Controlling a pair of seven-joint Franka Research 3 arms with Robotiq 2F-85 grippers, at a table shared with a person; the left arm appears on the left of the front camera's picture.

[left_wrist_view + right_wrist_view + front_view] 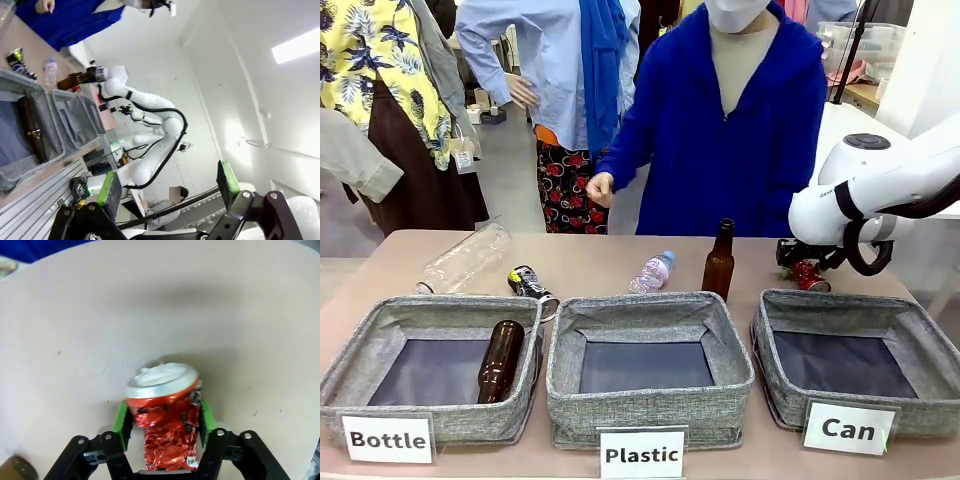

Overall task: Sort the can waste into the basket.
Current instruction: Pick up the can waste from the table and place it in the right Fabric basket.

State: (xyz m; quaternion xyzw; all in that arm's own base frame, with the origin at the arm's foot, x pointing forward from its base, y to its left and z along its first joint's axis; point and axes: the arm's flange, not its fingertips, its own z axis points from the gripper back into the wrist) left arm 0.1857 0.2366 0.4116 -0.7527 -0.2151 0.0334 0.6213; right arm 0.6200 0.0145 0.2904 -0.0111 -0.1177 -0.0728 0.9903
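Observation:
The crushed red can (pixel 161 390) sits between the green pads of my right gripper (pixel 163 414), which is shut on it from both sides, its silver end facing away. In the front view the red can (pixel 811 277) and right gripper (pixel 798 262) are low over the table, just behind the far rim of the grey "Can" basket (pixel 850 302), whose inside looks bare. The black can (pixel 530 285) lies on the table behind the "Bottle" basket (pixel 380 330). My left gripper (pixel 169 182) is open, held up in the air with nothing between its fingers.
A brown bottle (pixel 719 262) stands upright behind the "Plastic" basket (pixel 650 305), next to a small clear plastic bottle (pixel 652 272). A large clear bottle (pixel 465 258) lies at the far left. Another brown bottle (pixel 500 360) lies in the "Bottle" basket. A person in blue (pixel 730 130) stands across the table.

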